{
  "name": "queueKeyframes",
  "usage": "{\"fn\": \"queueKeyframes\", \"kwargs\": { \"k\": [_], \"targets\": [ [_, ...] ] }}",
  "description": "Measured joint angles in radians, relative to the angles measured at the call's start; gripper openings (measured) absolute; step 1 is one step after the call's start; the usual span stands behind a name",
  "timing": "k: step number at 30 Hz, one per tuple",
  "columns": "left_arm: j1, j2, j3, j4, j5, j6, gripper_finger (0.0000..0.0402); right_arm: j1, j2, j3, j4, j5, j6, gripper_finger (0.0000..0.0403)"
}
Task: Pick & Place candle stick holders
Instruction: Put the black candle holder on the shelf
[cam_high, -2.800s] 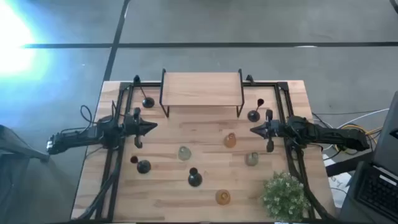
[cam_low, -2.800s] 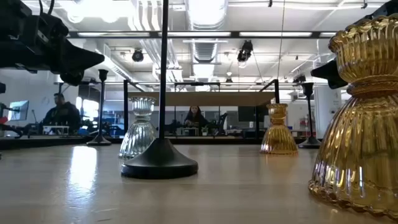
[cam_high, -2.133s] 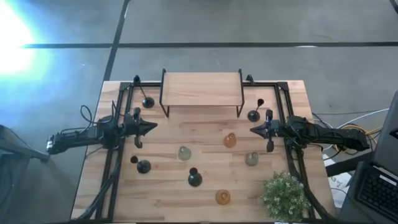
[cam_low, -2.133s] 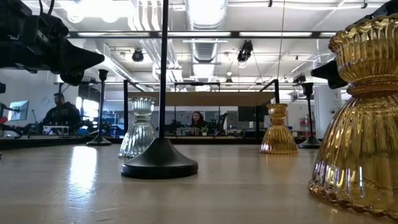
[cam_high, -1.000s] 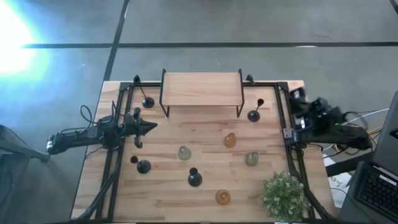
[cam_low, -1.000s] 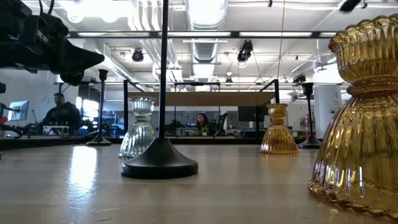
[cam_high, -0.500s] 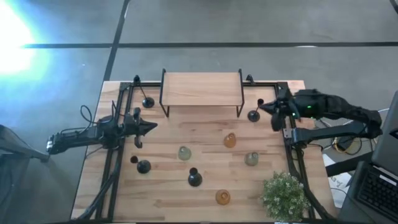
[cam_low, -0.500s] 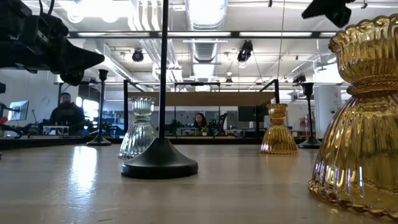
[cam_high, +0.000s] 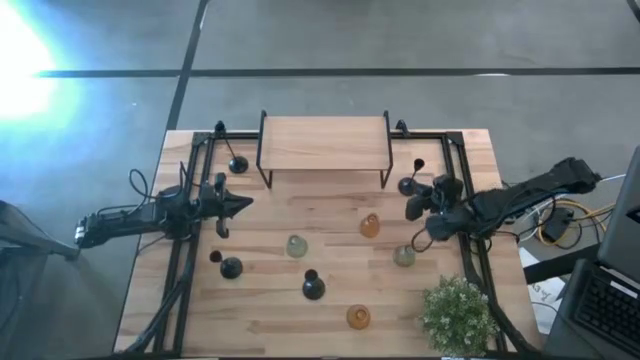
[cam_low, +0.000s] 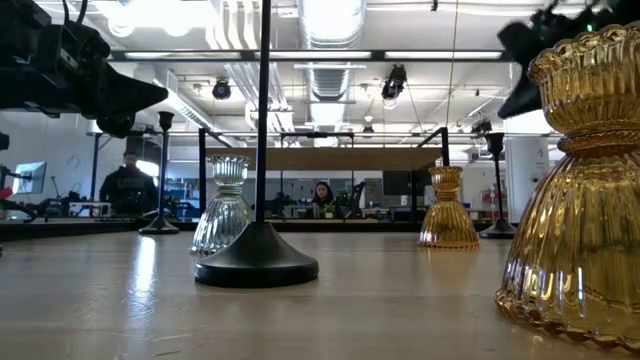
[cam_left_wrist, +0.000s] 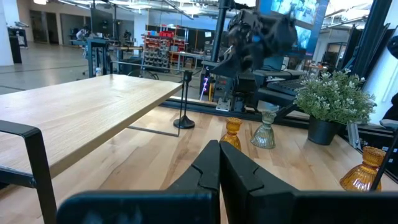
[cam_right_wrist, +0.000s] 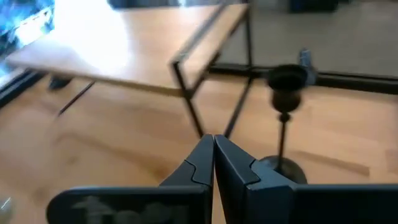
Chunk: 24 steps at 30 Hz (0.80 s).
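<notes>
**Right arm swung in beside the shelf's right leg**

Since half a second ago the right gripper (cam_high: 412, 208) has swung from the table's right rail to just right of the raised wooden shelf (cam_high: 324, 142); the left arm has not shifted.

- Left gripper (cam_high: 243, 204): below the shelf's left leg, fingers pressed together, holding nothing.
- Black holder, left (cam_high: 237, 165): just left of that leg, upright.
- Pale-green holder (cam_high: 296, 246) and amber holder (cam_high: 370, 225): well below the shelf, upright.
- Black holder, right (cam_high: 407, 185): beside the shelf's right leg, base on the table, thin stem vertical, cup uppermost. It stands just ahead of the right gripper, slightly to one side in the right wrist view (cam_right_wrist: 283, 121); this arm is much the nearer.
- Right gripper: fingers closed, empty; by my reading they must part before taking the stem.
</notes>
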Motion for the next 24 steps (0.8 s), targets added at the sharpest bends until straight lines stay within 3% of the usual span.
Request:
{"fn": "queueKeyframes", "kwargs": {
  "k": [3, 11, 18, 24],
  "targets": [
    [0.0, 0.0, 0.0, 0.0, 0.0, 0.0, 0.0005, -0.002, 0.036, -0.06, 0.007, 0.038, 0.115, 0.0008],
    [0.0, 0.0, 0.0, 0.0, 0.0, 0.0, 0.0005, -0.009, 0.067, -0.144, 0.011, 0.016, 0.149, 0.0018],
    [0.0, 0.0, 0.0, 0.0, 0.0, 0.0, 0.0005, -0.04, 0.067, -0.169, 0.02, 0.01, 0.171, 0.0104],
    [0.0, 0.0, 0.0, 0.0, 0.0, 0.0, 0.0005, -0.087, 0.067, -0.17, 0.072, 0.009, 0.053, 0.0173]
  ]
}}
